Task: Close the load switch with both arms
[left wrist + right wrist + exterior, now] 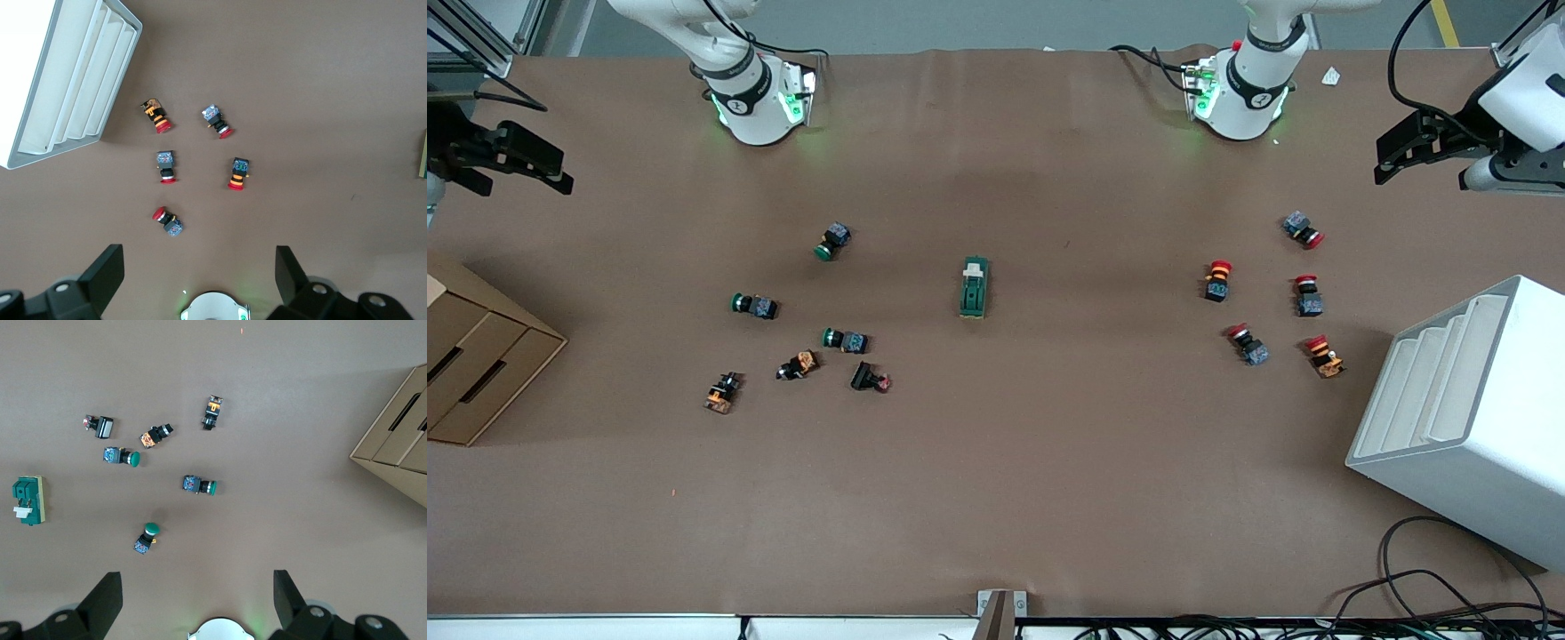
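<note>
Brown paper-like sheeting covers the whole table (996, 498), creased a little near the robots' bases. Near its middle lies the load switch (974, 287), a dark green block with a cream lever piece at the end toward the bases.

Both arms wait high at the table's ends. The left gripper (200, 267) hangs over the left arm's end with its fingers (107, 270) spread wide and nothing between them; the right gripper (198, 590) does the same over the right arm's end.

The right wrist view takes in the switch whole (29, 500). The left wrist view catches only a sliver at its edge, which is probably the switch.

Five red-capped push-buttons (1216, 280) sit scattered toward the left arm's end, near a white stepped rack (1467, 418). Toward the right arm's end I count three green-capped buttons (832, 242) and three more small dark parts (721, 392), two of them orange-marked, with a cardboard drawer box (476, 356) at the edge. Cables (1432, 596) trail along the front camera's side of the table.
</note>
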Robot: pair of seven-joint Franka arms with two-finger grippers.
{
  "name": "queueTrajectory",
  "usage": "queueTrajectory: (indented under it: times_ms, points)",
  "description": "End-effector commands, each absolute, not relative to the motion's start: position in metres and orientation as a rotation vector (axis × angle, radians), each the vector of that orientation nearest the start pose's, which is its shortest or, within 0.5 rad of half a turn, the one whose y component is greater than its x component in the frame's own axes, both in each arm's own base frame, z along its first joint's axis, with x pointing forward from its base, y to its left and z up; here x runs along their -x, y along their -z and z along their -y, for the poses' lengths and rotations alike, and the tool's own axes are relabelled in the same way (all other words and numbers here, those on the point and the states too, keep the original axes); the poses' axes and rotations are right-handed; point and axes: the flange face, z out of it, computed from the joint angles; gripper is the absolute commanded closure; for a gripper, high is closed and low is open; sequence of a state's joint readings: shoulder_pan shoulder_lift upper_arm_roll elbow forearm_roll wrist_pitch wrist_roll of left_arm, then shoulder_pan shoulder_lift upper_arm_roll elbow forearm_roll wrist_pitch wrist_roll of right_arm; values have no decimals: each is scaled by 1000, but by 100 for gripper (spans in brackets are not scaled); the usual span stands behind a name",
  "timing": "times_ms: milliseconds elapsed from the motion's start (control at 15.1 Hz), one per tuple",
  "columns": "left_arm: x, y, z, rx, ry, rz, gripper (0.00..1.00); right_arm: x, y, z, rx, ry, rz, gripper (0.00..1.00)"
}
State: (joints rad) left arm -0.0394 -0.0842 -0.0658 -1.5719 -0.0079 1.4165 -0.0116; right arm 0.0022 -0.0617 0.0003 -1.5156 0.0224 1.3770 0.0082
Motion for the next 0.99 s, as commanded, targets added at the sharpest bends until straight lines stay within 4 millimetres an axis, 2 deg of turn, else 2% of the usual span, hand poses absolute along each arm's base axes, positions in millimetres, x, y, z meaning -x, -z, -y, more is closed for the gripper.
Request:
queueTrajectory:
  times_ms: [0,199,332,464,663,929]
  points:
    - [-510,-661,58,3151,-116,-162,0,-506,-669,0,3099,-94,28,0]
    - [-510,-661,58,3148,-115,-168,0,-506,-669,3,3097,-95,92,0]
    - [-519,-652,65,3150,-130,-169,0,-506,-669,1,3098,-97,99,0]
    - [-523,-644,98,3176,-98,-246,0,-506,-670,2,3101,-95,98,0]
    - [-534,-614,154,3177,-111,-312,0,-504,-669,3,3101,-109,96,0]
    - [-530,-560,249,3201,-148,-122,0,-505,-672,4,3108,-101,88,0]
